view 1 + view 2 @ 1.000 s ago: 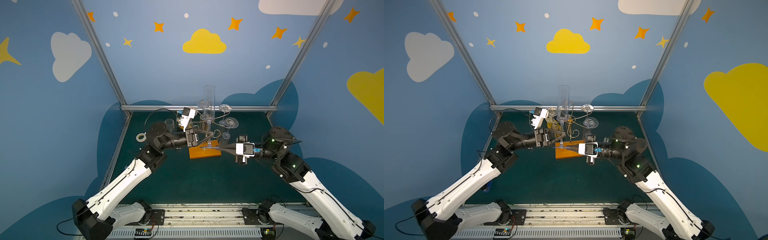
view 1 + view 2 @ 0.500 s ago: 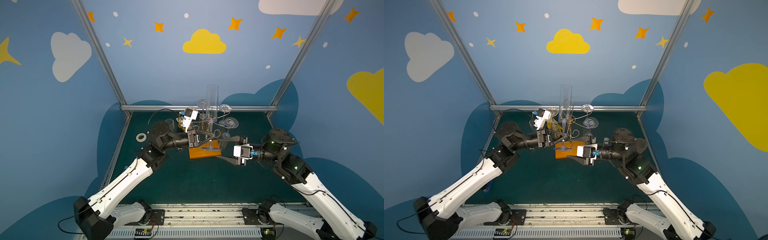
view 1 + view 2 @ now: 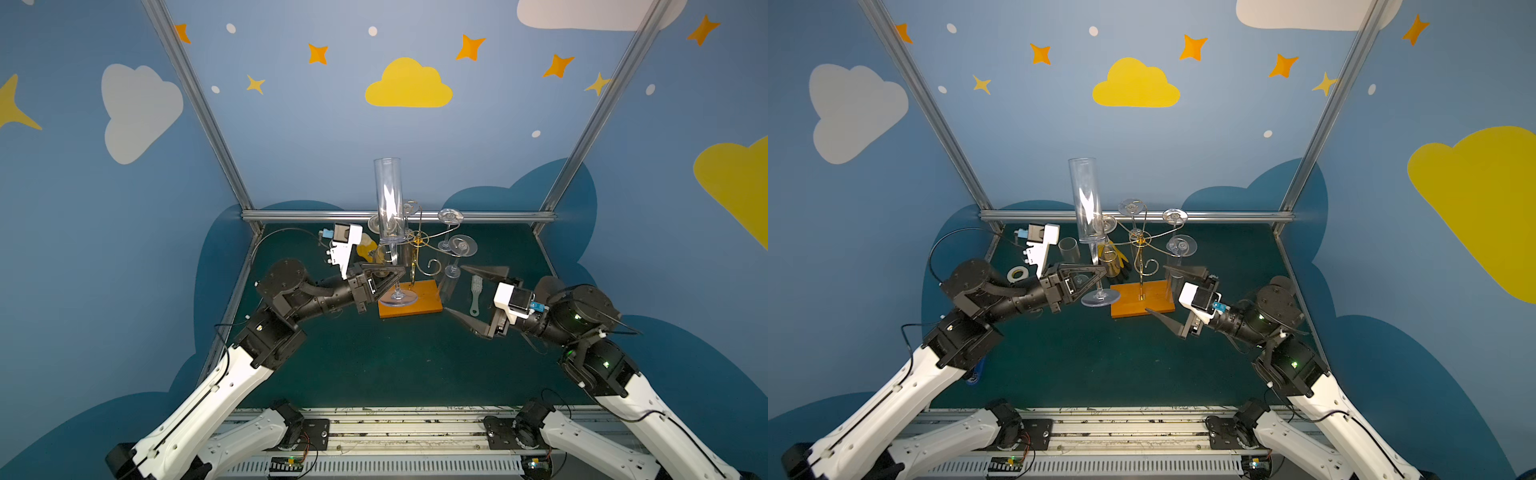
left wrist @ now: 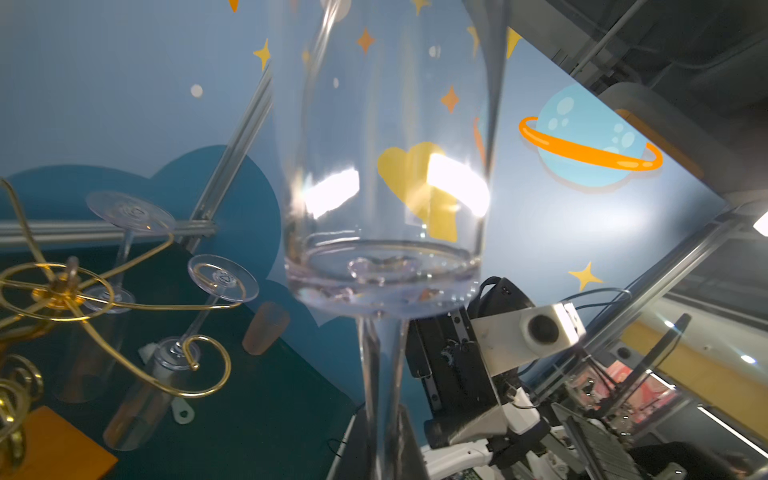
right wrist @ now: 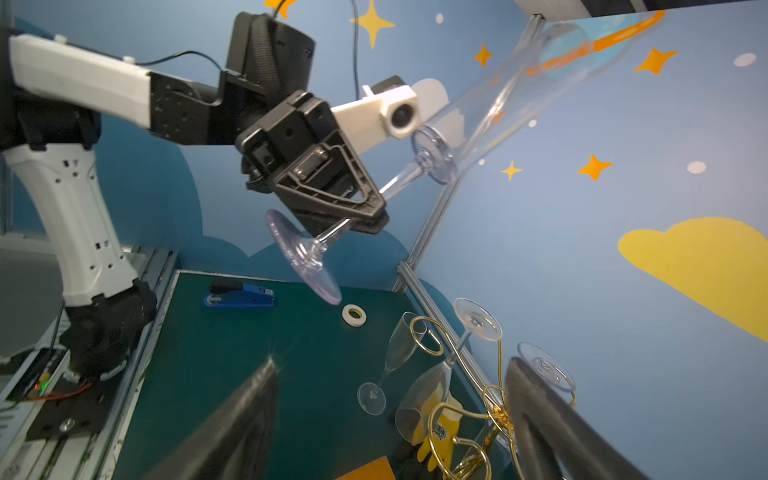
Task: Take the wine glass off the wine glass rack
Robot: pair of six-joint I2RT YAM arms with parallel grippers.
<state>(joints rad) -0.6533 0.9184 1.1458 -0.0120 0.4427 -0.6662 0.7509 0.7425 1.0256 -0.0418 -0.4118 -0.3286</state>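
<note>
The left gripper pinches the wine glass by its stem, upright, apparently to keep it clear of the rack just beside it, while the right gripper hangs nearby, spread wide.

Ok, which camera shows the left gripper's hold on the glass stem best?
Right wrist: left gripper shut on the wine glass stem, side-on. Both top views show it smaller; left wrist shows only stem and bowl.
</note>
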